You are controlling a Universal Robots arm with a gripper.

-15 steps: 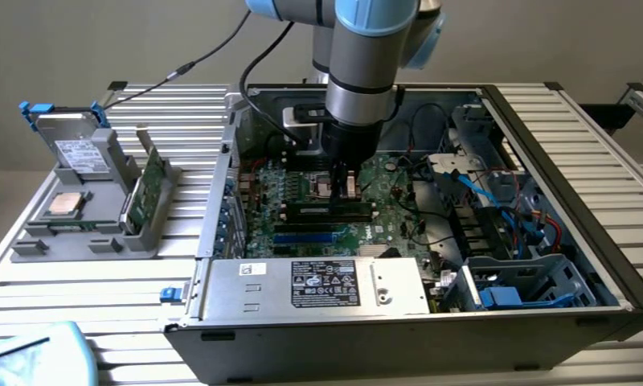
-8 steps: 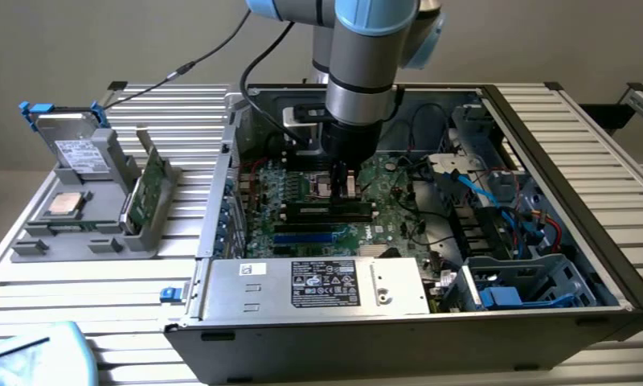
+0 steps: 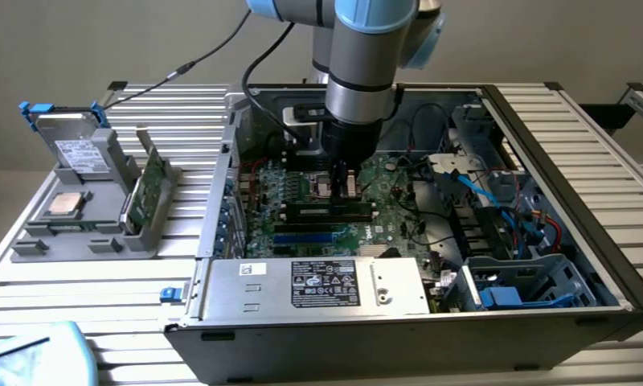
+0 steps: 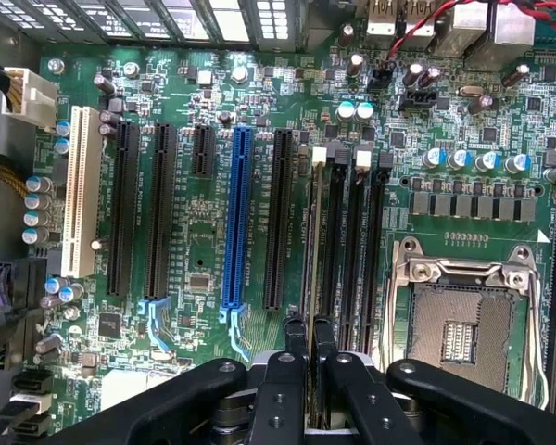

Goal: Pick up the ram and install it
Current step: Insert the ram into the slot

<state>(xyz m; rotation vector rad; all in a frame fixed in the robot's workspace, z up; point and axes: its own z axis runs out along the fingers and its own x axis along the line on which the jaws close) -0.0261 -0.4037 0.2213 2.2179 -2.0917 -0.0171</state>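
Ram: there it is, edge-on to my wrist camera, the ram (image 4: 316,241), a thin strip running away from my fingertips. It stands upright along the memory slot nearest the long black expansion slots.

Claw: my gripper (image 4: 309,336) is pinching the ram, one finger on each flat face, with the gap no wider than the stick.

Why this grip: holding the faces keeps the board vertical and in line with the slot, so I judge its lower edge can meet the slot squarely instead of tipping.

Slots: the other memory slots (image 4: 357,250) lie parallel and just beside the ram, on the side of the CPU socket (image 4: 459,324). A white latch (image 4: 363,158) marks their far end.

Seated or not: I cannot tell. This edge-on look hides the ram's lower edge, so whether it is touching, in, or just above the slot is anyone's call.

From outside: my gripper (image 3: 341,186) drops straight down into the open case (image 3: 611,265), over the middle of the motherboard (image 3: 391,193). The stick and the line of the slot show below my fingers.

Neighbours: the socket looks empty, its metal frame bare. The blue slot (image 4: 236,222) sits a few slots away and has no part in this.

Outside the case: the grey fixture (image 3: 86,233) on the exterior view's left carries the wider green card (image 3: 145,189) and the silver CPU (image 3: 64,205), well apart from me.

Hidden: my fingers cover the near end of the slot and its latch.
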